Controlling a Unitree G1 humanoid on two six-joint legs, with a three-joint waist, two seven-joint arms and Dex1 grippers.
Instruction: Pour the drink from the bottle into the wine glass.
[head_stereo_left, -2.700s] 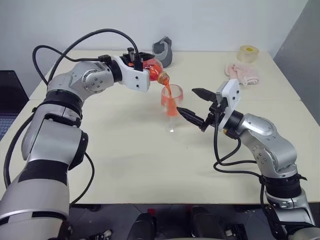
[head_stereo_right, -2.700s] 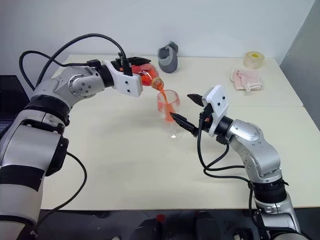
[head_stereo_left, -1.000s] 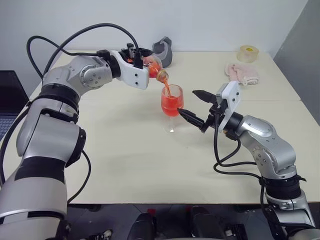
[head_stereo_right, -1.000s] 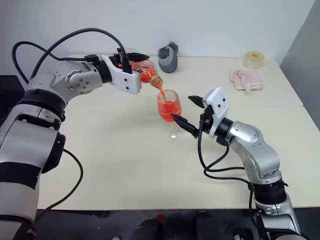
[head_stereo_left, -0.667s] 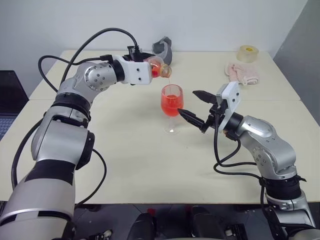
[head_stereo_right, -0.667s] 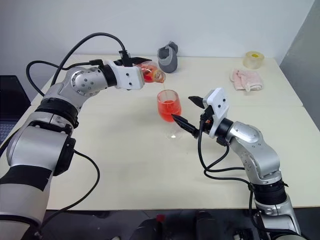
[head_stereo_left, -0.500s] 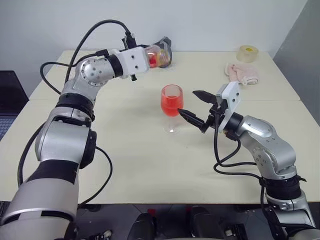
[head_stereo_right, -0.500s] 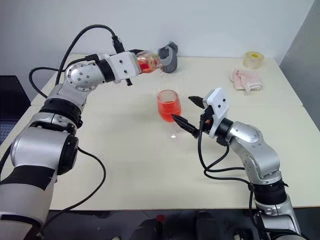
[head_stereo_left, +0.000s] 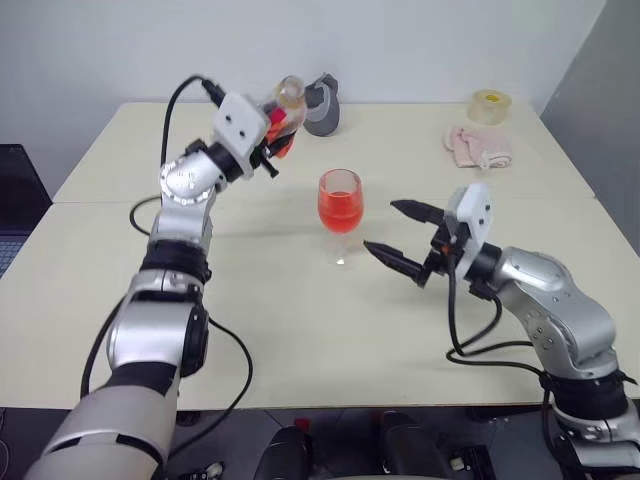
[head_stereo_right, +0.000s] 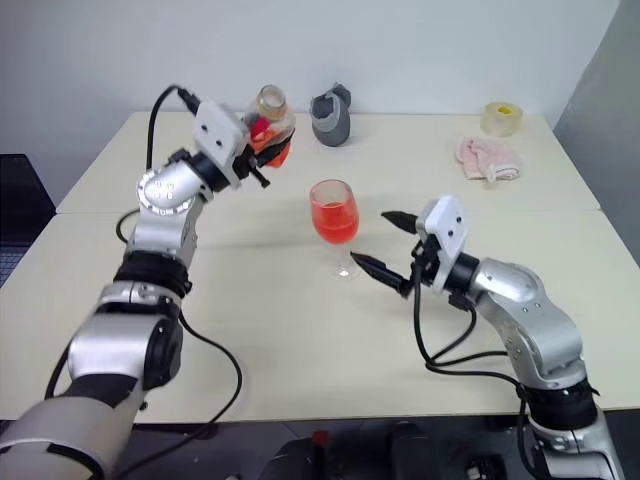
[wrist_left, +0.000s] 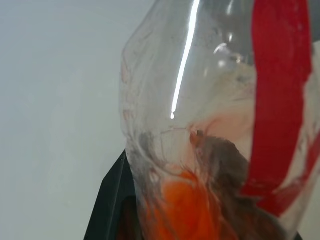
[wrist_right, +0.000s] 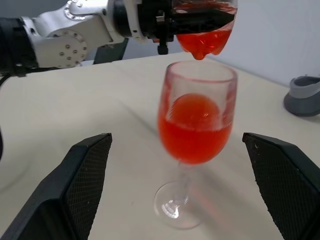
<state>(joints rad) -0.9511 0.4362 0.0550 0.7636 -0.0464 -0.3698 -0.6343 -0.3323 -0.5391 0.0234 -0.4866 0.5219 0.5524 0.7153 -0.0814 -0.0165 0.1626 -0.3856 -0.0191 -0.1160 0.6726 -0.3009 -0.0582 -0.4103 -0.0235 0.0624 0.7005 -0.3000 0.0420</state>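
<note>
Glass first: the wine glass (head_stereo_right: 334, 225) stands upright on the table (head_stereo_right: 300, 350) just ahead of your right gripper (head_stereo_right: 392, 246), its bowl roughly half full of the drink (wrist_right: 194, 139) — bright red-pink and translucent — above a thin clear stem and round flat foot. You see your right gripper's two black fingers spread wide and holding nothing, their tips just short of the glass without touching it. Your left gripper (head_stereo_right: 262, 150) is clenched on the bottle (head_stereo_right: 268, 128), held raised off the table, well apart from the glass — mouth up, clear rounded body with a red label band, a little orange-red liquid pooled at its base.
</note>
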